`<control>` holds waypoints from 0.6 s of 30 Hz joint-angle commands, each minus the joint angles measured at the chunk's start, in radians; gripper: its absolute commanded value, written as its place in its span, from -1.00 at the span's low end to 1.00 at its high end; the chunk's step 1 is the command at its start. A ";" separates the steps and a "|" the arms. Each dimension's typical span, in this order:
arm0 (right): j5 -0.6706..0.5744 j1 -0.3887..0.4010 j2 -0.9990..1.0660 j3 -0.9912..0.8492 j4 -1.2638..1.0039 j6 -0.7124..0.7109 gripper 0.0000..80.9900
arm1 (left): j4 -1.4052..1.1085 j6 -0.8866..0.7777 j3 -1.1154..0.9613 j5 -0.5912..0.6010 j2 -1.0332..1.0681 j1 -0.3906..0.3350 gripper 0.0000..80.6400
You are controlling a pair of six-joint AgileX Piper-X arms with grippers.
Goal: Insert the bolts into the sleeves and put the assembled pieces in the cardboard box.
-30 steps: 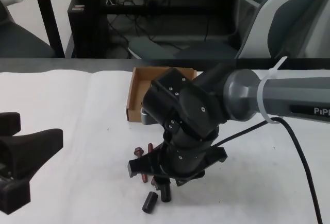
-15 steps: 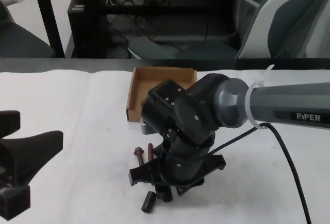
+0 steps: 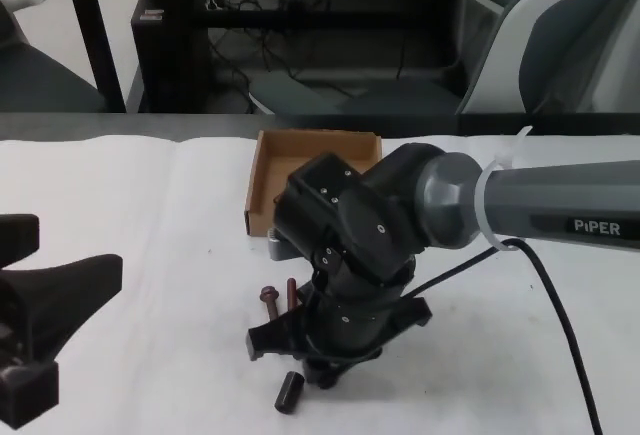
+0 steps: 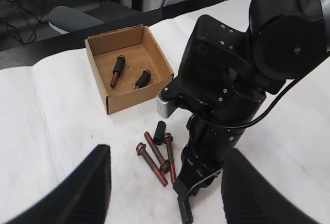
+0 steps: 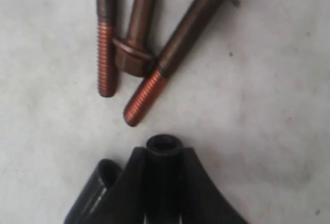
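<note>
Black cylindrical sleeve [image 5: 164, 144] clamped in right gripper [image 5: 163, 162]; left gripper [image 4: 167, 154] spread apart. Sleeve should be lifted vertically, coppery threaded bolts [image 5: 139, 28] left undisturbed.

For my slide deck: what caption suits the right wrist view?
A sleeve clamped in the right gripper, three bolts lying close by on the cloth.

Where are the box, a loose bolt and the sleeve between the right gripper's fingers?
box [image 4: 138, 99], left wrist view, front wall.
bolt [image 4: 152, 165], left wrist view, mid-shank of the outermost of three.
sleeve [image 5: 164, 170], right wrist view, body below its open end.
</note>
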 commanded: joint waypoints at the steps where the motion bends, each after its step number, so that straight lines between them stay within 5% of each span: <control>1: -0.037 -0.001 0.005 -0.005 -0.017 -0.014 -0.99 | -0.003 0.003 -0.001 -0.014 -0.007 -0.004 0.54; 18: 0.000 0.008 -0.374 0.214 -0.009 -0.052 -0.99 | -0.028 -0.063 -0.001 -0.014 0.246 -0.004 0.54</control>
